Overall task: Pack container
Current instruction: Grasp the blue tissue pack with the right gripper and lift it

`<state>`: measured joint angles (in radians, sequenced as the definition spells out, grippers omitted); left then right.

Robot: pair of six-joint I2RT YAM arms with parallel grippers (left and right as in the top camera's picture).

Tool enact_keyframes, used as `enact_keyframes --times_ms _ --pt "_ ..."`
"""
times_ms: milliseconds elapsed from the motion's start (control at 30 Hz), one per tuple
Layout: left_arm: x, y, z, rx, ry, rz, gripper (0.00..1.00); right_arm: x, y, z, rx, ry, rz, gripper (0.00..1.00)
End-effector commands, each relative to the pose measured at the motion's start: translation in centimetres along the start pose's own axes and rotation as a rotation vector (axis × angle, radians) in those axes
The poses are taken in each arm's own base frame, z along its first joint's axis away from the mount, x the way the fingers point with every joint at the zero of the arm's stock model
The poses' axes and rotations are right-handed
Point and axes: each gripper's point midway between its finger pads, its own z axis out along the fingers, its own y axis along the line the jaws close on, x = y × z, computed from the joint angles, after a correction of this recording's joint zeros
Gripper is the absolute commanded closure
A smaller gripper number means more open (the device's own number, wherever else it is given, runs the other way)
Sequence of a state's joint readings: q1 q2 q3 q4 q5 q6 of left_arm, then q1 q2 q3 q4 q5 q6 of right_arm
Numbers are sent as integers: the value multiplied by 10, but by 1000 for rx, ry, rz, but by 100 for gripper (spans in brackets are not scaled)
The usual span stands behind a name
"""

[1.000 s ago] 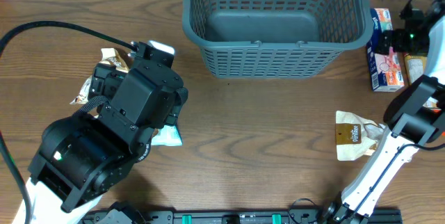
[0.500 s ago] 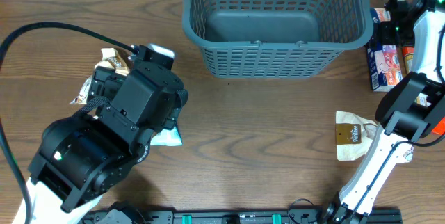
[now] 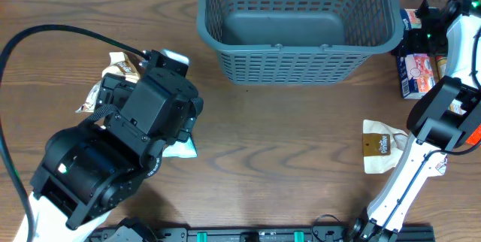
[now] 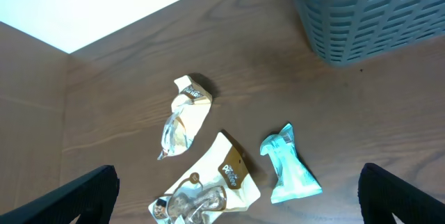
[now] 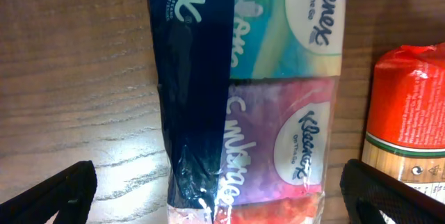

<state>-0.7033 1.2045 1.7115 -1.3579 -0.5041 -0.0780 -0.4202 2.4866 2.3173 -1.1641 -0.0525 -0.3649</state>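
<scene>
The container (image 3: 297, 24), a dark grey slotted basket, stands at the far middle of the table with nothing in it; its corner (image 4: 368, 8) shows in the left wrist view. My left gripper (image 4: 236, 206) hangs open above a cream pouch (image 4: 208, 186), with a crumpled packet (image 4: 184, 116) and a teal packet (image 4: 288, 172) nearby. My right gripper (image 5: 222, 200) is open low over a Kleenex tissue pack (image 5: 257, 92), one finger on each side of it and apart from it. From overhead the tissue pack (image 3: 417, 73) lies right of the basket.
A red-capped item (image 5: 410, 113) lies just right of the tissue pack. Another cream pouch (image 3: 383, 146) lies at the near right by the right arm's base. The bulky left arm (image 3: 128, 144) covers most of the packets on the left.
The right arm has moved slightly left and down, its gripper staying over the tissue pack. The left arm and the packets have not moved.
</scene>
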Motion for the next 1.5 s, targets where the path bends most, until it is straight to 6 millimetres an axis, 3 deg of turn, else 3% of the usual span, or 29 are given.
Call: enact_keyframes --times_ms 0,333,467,600,700,833,933,1033,1133,1233,1367,1467 --pt "1 0 1 -2 6 -5 1 8 1 13 -18 28 17 1" --pt "2 0 1 -3 13 0 1 25 5 44 -45 103 33 1" --pt "3 0 1 -3 14 0 1 27 6 48 -48 111 34 3" --pt "3 0 1 -3 14 0 1 26 5 48 -43 105 57 67" --pt "3 0 1 -3 14 0 1 23 3 48 -37 94 100 99" --pt "3 0 1 -3 14 0 1 20 0 44 -31 82 144 98" --pt "3 0 1 -3 14 0 2 11 -3 31 -22 55 184 98" --pt "3 0 1 -3 14 0 2 -9 -10 -3 0 -25 211 98" --pt "3 0 1 -3 14 0 1 -37 -16 -63 18 -158 221 99" --pt "3 0 1 -4 15 1 2 -59 -19 -142 55 -318 211 98" --pt "3 0 1 -3 15 1 1 -71 -16 -248 107 -537 194 99" --pt "3 0 1 -3 15 1 1 -75 18 -325 12 -722 123 99"
